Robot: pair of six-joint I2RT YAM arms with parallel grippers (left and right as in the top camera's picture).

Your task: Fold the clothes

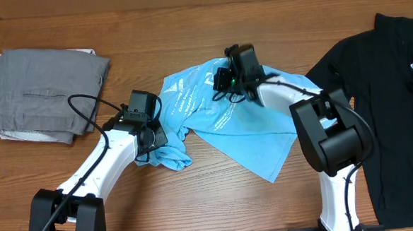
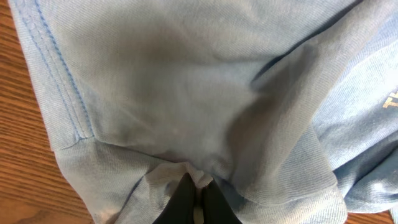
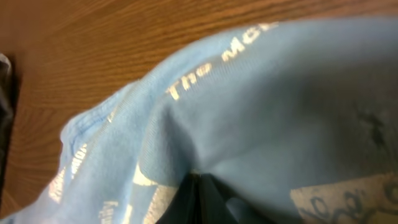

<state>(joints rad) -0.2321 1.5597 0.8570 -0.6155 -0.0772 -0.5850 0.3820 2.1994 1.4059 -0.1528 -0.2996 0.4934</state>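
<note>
This looks like a robot lab. A left arm (image 1: 96,167) and a right arm (image 1: 331,134) stand at a wooden table (image 1: 187,17) beside a folded grey garment (image 1: 46,95).

Light blue T-shirt (image 1: 254,138), white lettering (image 3: 186,84), black garment (image 1: 389,85)

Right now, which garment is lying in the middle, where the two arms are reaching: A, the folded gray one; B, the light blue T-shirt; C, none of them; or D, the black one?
B: the overhead view shows the light blue T-shirt crumpled mid-table under both arms, the folded gray garment far left, the black garment far right.
</note>
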